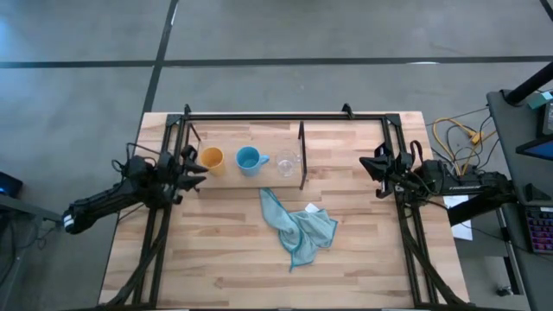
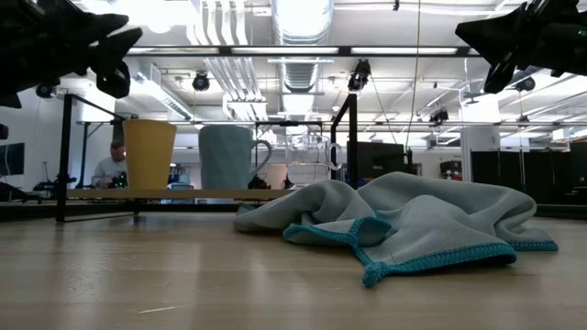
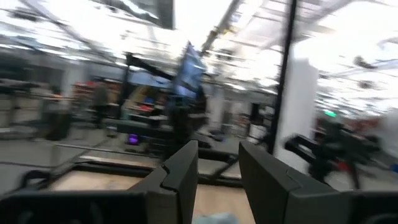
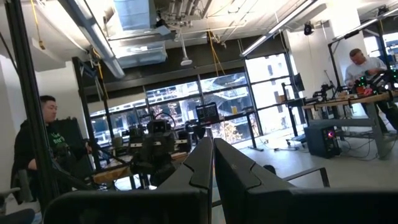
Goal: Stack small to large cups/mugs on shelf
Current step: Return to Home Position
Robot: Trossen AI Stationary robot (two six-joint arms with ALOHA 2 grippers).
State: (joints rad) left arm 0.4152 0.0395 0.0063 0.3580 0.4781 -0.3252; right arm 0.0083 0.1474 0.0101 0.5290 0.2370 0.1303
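Note:
Three vessels stand in a row on the light-wood shelf (image 1: 233, 177) at the table's far side: a yellow-orange cup (image 1: 212, 159), a light blue mug (image 1: 249, 160) with a handle, and a small clear glass cup (image 1: 286, 161) next to the black divider rod (image 1: 302, 155). In the low view the yellow cup (image 2: 149, 154), blue mug (image 2: 227, 157) and glass (image 2: 310, 165) stand upright on their bases. My left gripper (image 1: 195, 167) hovers just left of the yellow cup, raised, fingers open (image 3: 217, 168). My right gripper (image 1: 370, 166) is raised at the table's right, shut (image 4: 213, 165).
A crumpled light blue cloth (image 1: 296, 226) with teal edging lies on the butcher-block table (image 1: 216, 259) near the middle, in front of the shelf. A black metal frame (image 1: 285, 117) borders the table's far and side edges. People show in the room beyond.

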